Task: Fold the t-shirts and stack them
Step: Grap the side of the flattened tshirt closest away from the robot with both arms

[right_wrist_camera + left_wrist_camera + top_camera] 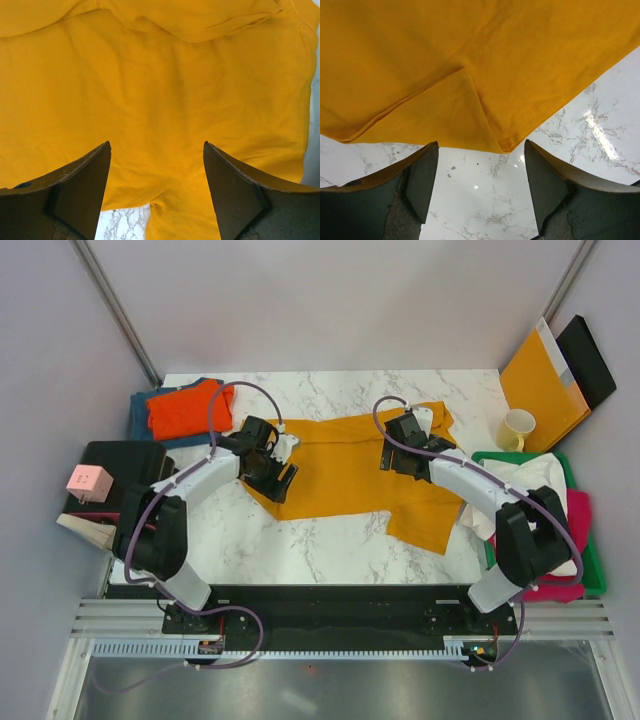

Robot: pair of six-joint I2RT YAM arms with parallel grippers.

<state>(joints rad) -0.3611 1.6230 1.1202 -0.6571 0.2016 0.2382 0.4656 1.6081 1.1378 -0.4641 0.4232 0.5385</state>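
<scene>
Yellow t-shirt [340,475] shows its full spread only from above.

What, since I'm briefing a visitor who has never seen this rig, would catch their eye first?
The big mustard-yellow t-shirt spread across the middle of the marble table. The left hand hangs open at its left edge and the right hand open over its right part. At the far left corner, a folded orange tee lies on a teal-blue one.
</scene>
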